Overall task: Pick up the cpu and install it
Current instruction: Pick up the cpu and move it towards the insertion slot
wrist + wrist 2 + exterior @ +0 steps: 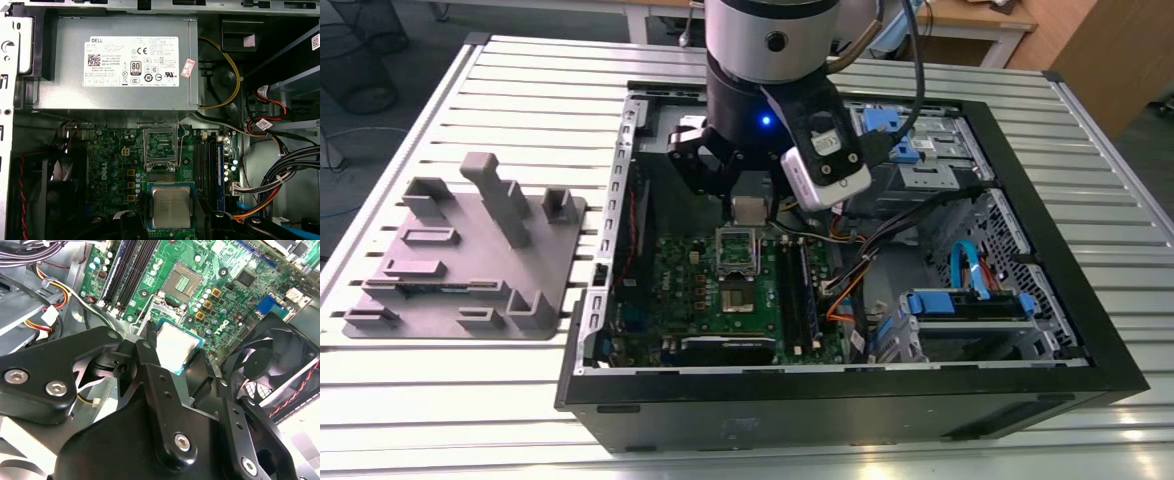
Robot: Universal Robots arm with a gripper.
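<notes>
Holding the cpu inside the open computer case.

Exterior view: the tool (747,203) hung over the computer case (854,405) on the slatted table (454,400). It was clamped on the cpu (750,210), which sat clear of the motherboard (720,300) and near the open socket (738,250). A grey fixture tray (467,260) lay well apart, on the exterior view's left. Second wrist view: black fingers (152,365) pressed opposite edges of the silver-topped cpu (176,346). The socket (182,282) lay beyond it on the green board, and a fan (260,365) was beside it. First wrist view: the cpu (171,207) was near the socket (160,145), with the power supply (125,97) beyond.
</notes>
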